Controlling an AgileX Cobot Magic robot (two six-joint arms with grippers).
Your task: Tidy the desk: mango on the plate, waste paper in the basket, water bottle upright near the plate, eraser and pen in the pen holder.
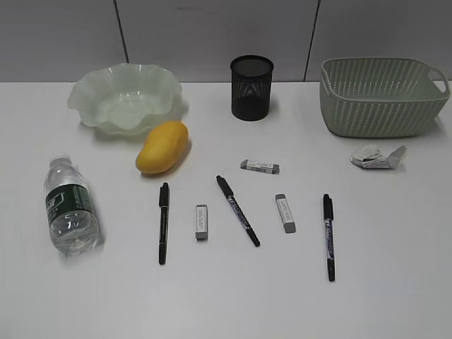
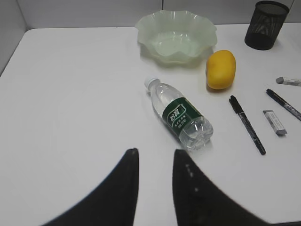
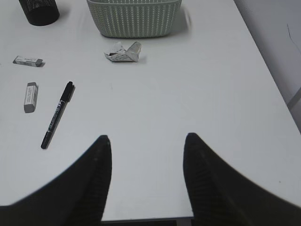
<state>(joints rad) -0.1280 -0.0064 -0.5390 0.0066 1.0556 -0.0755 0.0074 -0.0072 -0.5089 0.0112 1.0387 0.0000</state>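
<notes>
Exterior: nothing sorted yet. Mango lies on the worktop touching the plate rim, bottle on its side at left, paper just in front of the basket, three pens and three erasers spread below the empty-looking holder.

Left wrist: our left gripper hangs over bare worktop near the bottle's base, jaws narrowly apart, holding nothing.

Right wrist: right gripper has jaws wide, empty, with the paper ahead, so likely its first pick.
</notes>
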